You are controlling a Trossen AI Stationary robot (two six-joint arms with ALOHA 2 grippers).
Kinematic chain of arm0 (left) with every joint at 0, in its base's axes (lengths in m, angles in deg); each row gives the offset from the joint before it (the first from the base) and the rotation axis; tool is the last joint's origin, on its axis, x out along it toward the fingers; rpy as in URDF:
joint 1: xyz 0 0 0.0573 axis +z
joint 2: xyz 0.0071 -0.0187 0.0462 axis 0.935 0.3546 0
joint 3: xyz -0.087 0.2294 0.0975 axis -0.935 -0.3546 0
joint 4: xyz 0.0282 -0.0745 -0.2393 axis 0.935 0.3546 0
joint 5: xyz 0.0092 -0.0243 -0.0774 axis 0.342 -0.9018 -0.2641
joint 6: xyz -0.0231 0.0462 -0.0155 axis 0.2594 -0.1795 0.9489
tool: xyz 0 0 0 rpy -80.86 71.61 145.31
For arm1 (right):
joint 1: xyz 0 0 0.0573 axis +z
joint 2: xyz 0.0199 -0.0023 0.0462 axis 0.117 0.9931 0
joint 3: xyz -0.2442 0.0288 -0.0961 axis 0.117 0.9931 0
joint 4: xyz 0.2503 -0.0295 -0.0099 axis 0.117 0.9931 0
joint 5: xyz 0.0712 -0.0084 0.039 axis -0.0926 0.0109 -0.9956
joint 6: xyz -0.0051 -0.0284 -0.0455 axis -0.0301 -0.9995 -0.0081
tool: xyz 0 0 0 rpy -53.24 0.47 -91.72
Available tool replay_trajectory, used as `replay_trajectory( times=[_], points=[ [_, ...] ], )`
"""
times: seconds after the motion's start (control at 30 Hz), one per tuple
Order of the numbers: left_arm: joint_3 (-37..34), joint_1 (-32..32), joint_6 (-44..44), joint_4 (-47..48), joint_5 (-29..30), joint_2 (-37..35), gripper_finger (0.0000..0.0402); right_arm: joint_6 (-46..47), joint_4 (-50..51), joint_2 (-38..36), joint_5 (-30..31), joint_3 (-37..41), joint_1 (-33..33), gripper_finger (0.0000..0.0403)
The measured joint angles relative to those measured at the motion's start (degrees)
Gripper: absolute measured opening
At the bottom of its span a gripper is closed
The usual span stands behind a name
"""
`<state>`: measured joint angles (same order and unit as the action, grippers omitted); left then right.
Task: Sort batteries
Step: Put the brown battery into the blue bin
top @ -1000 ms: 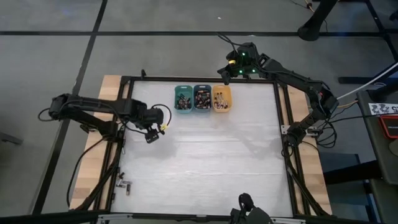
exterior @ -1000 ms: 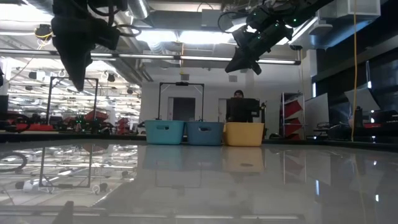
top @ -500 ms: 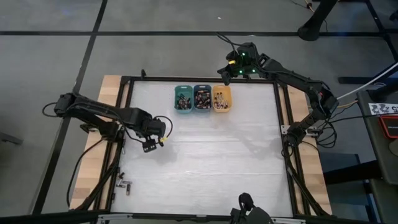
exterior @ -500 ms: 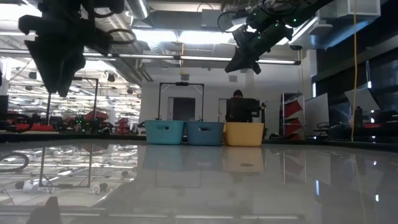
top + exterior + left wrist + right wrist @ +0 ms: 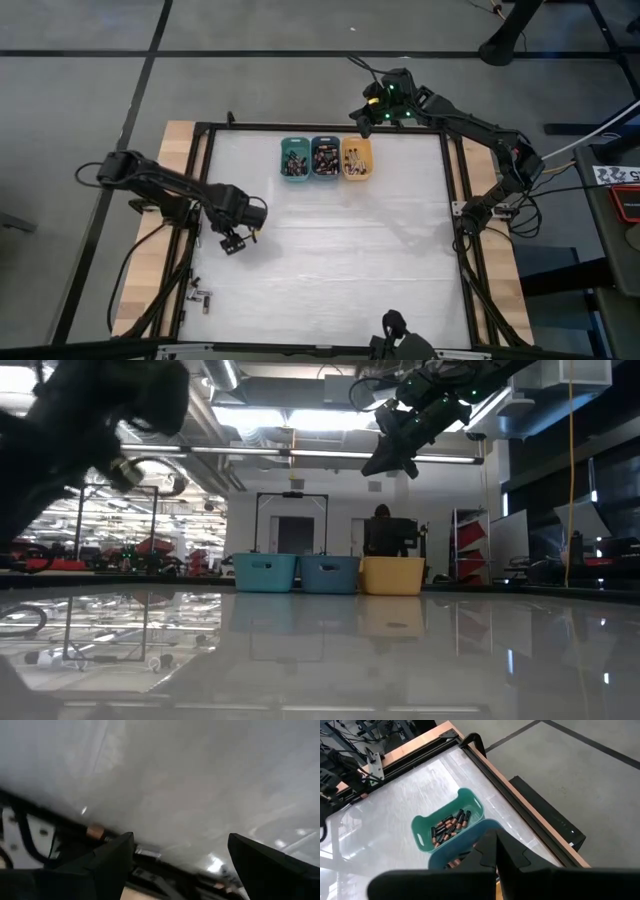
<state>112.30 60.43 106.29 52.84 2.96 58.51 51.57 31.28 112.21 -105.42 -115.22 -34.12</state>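
So the batteries [image 5: 325, 158] are sitting in three little bins lined up near the table's [image 5: 340, 260] far edge: a teal bin [image 5: 294, 158], a blue bin [image 5: 325, 158] and an orange bin [image 5: 356, 158], side by side and touching. In the right wrist view you can see dark cells with coppery bands lying in the teal one. The right gripper [image 5: 366, 117] hangs in the air above the far edge, just beside the orange bin, fingers pressed together with nothing in them. The left gripper [image 5: 232, 243] is over the left side of the table, well apart from the bins, fingers spread wide and empty. A few loose batteries [image 5: 200, 297] lie on the mat by the left frame.
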Motion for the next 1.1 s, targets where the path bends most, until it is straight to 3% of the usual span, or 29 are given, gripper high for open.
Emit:
replay_trajectory(
  times=[0.17,0.4,0.6,1.1],
  points=[
    [-2.3,-1.2,-1.8,1.3,-0.1,2.5,0.0310,-1.1,-0.1,0.0,-0.2,0.0,0.0,0.0000],
    [0.4,0.1,-14.8,2.7,-1.4,10.9,0.0310,-1.4,-0.3,0.0,-0.2,0.0,0.0,0.0000],
    [3.7,2.5,-23.9,2.9,3.4,17.3,0.0310,-1.4,-0.3,0.0,-0.2,0.0,0.0,0.0000],
    [-3.1,2.9,-33.3,5.3,3.8,23.1,0.0310,-1.4,0.2,0.1,-0.1,0.0,0.0,0.0000]
  ],
)
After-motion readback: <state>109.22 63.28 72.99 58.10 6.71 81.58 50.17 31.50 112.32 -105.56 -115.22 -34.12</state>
